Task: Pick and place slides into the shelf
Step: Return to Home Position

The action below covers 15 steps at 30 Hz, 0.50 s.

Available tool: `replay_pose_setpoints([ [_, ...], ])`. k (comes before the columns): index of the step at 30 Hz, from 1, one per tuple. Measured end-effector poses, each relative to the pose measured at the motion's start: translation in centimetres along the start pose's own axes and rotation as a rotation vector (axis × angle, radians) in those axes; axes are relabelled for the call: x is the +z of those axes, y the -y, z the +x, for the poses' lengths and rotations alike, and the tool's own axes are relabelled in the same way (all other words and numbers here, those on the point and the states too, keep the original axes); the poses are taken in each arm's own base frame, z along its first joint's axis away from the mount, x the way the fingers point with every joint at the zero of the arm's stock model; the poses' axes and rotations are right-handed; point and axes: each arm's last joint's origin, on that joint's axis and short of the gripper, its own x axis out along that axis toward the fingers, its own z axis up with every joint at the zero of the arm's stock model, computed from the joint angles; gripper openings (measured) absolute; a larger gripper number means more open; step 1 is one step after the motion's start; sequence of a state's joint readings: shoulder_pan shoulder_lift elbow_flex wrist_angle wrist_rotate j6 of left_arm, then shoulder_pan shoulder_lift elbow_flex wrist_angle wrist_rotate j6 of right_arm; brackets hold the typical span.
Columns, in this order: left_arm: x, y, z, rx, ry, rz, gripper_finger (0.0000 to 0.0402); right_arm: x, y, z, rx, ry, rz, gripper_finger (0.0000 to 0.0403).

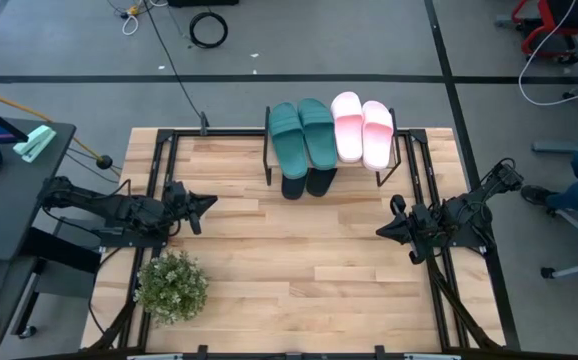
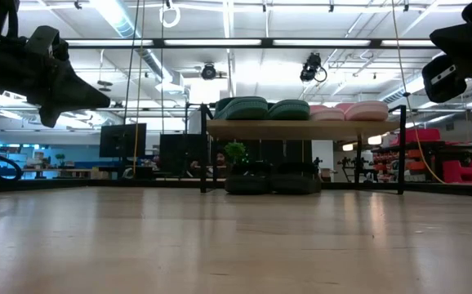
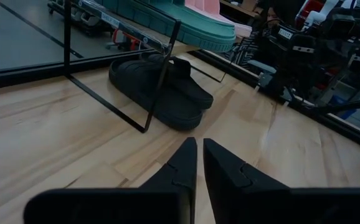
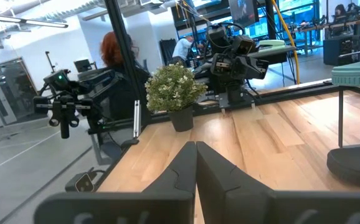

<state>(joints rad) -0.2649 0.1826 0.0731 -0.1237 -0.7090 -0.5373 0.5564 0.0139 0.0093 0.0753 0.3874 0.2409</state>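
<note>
Sitting side by side on the shelf (image 2: 301,129) are the teal slides (image 1: 304,135) and pink slides (image 1: 362,128) — the black slides (image 1: 307,183) lie beneath it. The left gripper (image 1: 211,204) and right gripper (image 1: 380,232) hover at opposite table (image 1: 299,270) edges, claws pinched narrow, holding nothing.

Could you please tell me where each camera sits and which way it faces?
High view: above the table, looking straight down on the shelf; left gripper and right gripper show.
Low view: at tabletop height, facing level toward the shelf; both arms in the upper corners.
Left wrist view: on the left arm, facing the black slides under the shelf past its fingers.
Right wrist view: on the right arm, facing the potted plant past its fingers.
High and right wrist views share the potted plant.
</note>
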Motion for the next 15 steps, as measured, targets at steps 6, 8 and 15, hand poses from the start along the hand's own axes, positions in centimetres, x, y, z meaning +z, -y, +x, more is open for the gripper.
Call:
replay_pose_setpoints([
  [6,0.0,0.0,0.0,0.0,0.0,0.0,0.0023,0.0,0.0,0.0,0.0,0.0,0.0,0.0014],
  [8,0.0,0.0,0.0,0.0,0.0,0.0,0.0022,0.0,0.0,0.0,0.0,0.0,0.0,0.0014],
  [15,0.0,0.0,0.0,0.0,0.0,0.0,0.0025,0.0,0.0,0.0,0.0,0.0,0.0,0.0014],
])
